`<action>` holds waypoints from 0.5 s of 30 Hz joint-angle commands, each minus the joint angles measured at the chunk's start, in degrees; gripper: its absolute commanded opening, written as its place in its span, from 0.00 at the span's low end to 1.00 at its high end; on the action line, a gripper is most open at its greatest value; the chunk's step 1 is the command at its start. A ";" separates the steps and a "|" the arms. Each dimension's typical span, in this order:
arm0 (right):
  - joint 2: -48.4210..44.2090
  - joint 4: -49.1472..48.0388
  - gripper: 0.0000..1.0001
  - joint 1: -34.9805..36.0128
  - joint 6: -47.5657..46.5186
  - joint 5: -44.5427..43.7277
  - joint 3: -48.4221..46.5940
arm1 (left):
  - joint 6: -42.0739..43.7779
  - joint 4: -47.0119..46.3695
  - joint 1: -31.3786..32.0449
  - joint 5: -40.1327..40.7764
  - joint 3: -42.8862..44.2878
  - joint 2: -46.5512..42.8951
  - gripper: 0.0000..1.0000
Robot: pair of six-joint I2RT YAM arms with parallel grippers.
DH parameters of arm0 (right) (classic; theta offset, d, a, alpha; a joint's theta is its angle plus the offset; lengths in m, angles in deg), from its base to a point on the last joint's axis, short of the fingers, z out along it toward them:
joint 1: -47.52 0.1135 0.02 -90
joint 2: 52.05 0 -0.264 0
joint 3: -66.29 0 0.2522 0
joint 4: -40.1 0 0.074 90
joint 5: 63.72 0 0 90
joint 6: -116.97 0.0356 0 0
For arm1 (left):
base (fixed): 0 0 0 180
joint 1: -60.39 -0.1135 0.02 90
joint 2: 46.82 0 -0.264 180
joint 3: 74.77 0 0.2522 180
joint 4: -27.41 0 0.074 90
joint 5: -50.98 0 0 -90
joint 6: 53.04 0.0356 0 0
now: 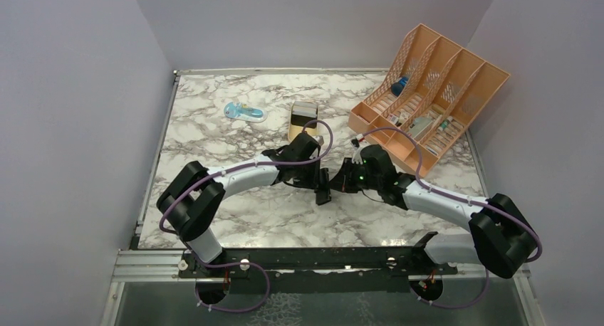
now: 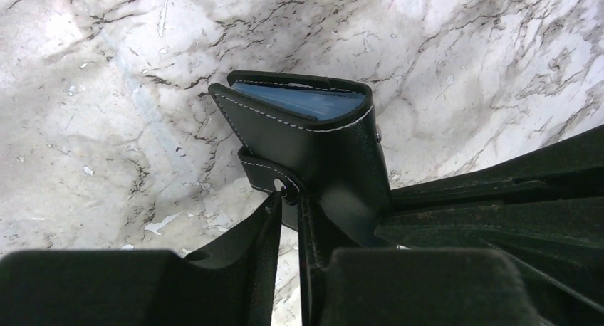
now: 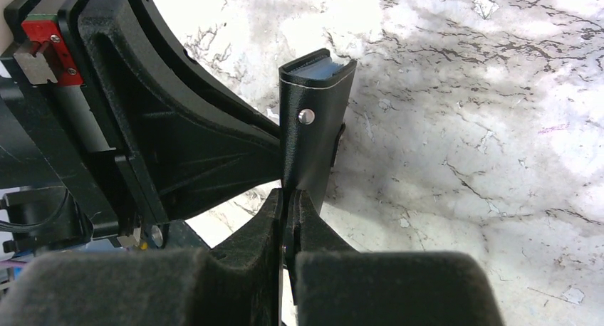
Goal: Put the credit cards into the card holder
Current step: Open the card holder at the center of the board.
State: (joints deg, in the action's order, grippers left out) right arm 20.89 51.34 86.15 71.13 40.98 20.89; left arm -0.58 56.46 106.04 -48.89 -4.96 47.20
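At left, the left gripper (image 2: 288,201) has its jaws nearly together at the snap strap (image 2: 274,176) of the black card holder (image 2: 320,141); whether it grips is unclear. The right gripper (image 3: 290,198), clamped tight, pinches the holder's lower edge, keeping it upright over the marble table (image 1: 214,134).

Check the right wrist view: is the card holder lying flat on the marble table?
No, the card holder is pinched by its edge in the right gripper, standing up off the table.
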 commanded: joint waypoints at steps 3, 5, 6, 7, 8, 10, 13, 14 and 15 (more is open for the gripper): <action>-2.67 -0.55 0.01 0.21 -0.16 3.87 0.25 | 2.02 3.39 -0.39 7.72 1.40 2.12 0.06; -2.81 -0.54 0.01 0.22 -0.13 3.80 0.42 | 2.21 3.87 -0.38 7.90 1.62 2.22 0.00; -2.89 -0.51 0.01 0.17 -0.13 3.72 0.50 | 2.34 3.99 -0.40 8.00 1.63 2.16 0.00; -2.82 -0.44 0.01 0.21 -0.19 3.49 0.62 | 2.42 4.08 -0.39 8.02 1.54 1.95 0.00; -2.65 -0.15 0.01 0.19 -0.33 3.29 0.62 | 2.46 4.17 -0.38 8.07 1.50 1.64 0.00; -2.29 0.41 0.01 0.19 -0.63 2.50 0.80 | 2.47 4.23 -0.40 8.35 1.28 0.83 0.00; -1.78 1.35 0.01 0.20 -0.48 1.01 1.28 | 2.38 4.32 -0.43 8.46 0.76 -0.84 0.00; -1.68 1.45 0.01 0.21 -0.48 0.56 1.57 | 2.34 4.37 -0.39 8.62 0.52 -1.46 0.00; -1.62 1.53 0.01 0.20 -0.40 0.11 1.85 | 2.22 4.66 -0.39 8.94 0.28 -1.96 0.00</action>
State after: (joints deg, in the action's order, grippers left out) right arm 20.52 51.30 86.13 71.02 40.65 21.22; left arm 0.10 58.08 106.28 -47.21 -3.69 47.44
